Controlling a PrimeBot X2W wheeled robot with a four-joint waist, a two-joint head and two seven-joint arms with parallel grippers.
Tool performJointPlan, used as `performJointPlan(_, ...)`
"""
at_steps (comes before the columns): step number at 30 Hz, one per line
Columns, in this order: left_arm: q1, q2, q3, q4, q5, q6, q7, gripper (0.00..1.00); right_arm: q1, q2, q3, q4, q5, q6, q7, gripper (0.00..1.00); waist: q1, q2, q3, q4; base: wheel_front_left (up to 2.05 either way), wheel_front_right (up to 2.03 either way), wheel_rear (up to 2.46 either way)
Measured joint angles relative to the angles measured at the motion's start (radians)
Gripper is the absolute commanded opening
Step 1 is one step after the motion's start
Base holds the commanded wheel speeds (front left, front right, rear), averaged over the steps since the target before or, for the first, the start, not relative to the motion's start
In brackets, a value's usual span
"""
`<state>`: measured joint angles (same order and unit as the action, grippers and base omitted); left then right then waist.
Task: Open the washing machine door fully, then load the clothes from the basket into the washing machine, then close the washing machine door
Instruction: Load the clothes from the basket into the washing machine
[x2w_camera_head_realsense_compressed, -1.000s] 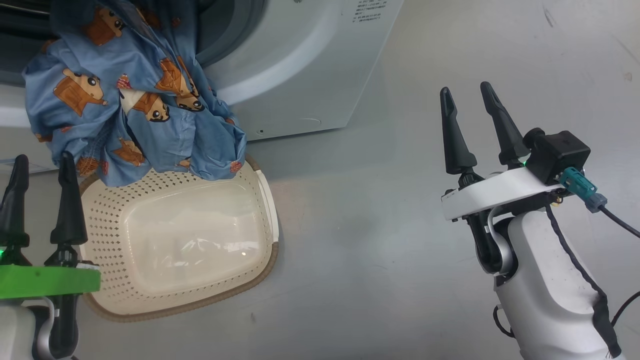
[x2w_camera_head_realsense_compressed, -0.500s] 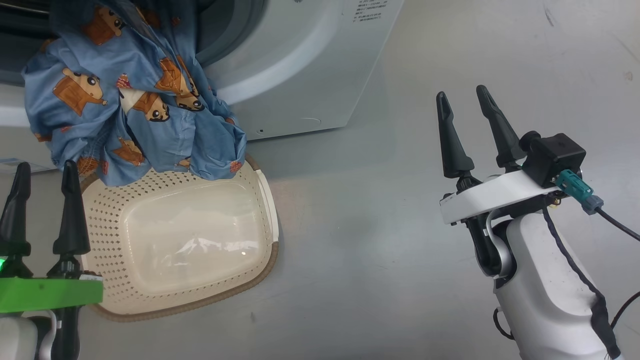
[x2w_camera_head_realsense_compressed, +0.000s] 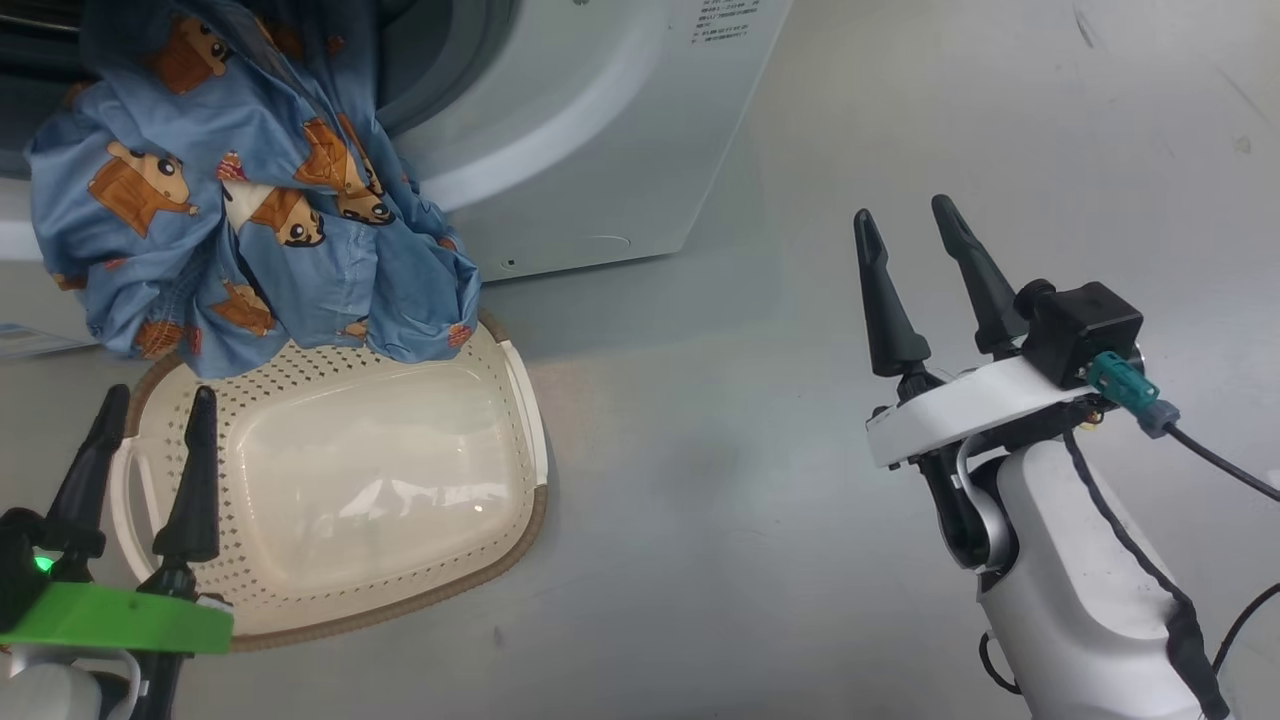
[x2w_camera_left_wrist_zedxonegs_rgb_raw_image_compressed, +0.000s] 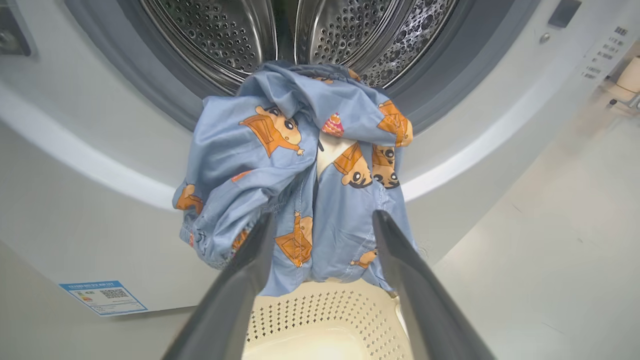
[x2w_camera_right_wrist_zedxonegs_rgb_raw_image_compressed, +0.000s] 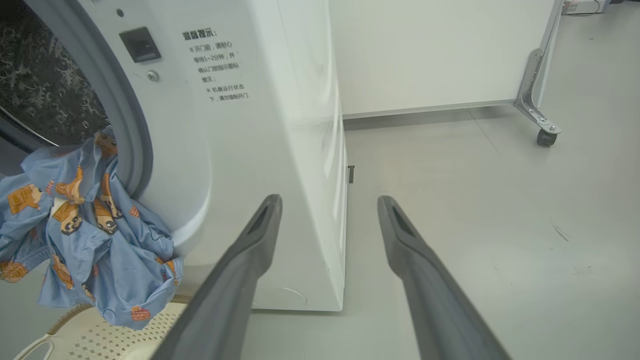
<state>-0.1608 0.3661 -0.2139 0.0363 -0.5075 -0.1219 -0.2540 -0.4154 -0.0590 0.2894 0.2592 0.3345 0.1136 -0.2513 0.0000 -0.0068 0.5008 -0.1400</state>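
Washing machine (x2w_camera_head_realsense_compressed: 600, 150) stands on the grey floor (x2w_camera_head_realsense_compressed: 750, 520), steel drum (x2w_camera_left_wrist_zedxonegs_rgb_raw_image_compressed: 225, 35) exposed. Clothes (x2w_camera_head_realsense_compressed: 250, 220) hang half out of the drum mouth, over the grey seal (x2w_camera_left_wrist_zedxonegs_rgb_raw_image_compressed: 150, 90) and the front lip, with the lower folds reaching the basket's far rim. Basket (x2w_camera_head_realsense_compressed: 380, 490) sits on the floor, tight against the machine front. Left gripper (x2w_camera_head_realsense_compressed: 160, 398) is over the basket's near-left edge, fingers spread, gripping nothing. Right gripper (x2w_camera_head_realsense_compressed: 900, 210) is over bare floor, well right of the basket, fingers spread, gripping nothing.
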Motion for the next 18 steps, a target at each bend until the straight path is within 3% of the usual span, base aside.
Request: performJointPlan(18, -0.189, 0.045, -0.044, 0.206, -0.074, 0.000, 0.116, 1.00, -0.005, 0.002, 0.060, 0.005, 0.036, 0.001, 0.000, 1.00, 0.0000, 0.0000, 0.032, -0.074, 0.00, 0.00, 0.00)
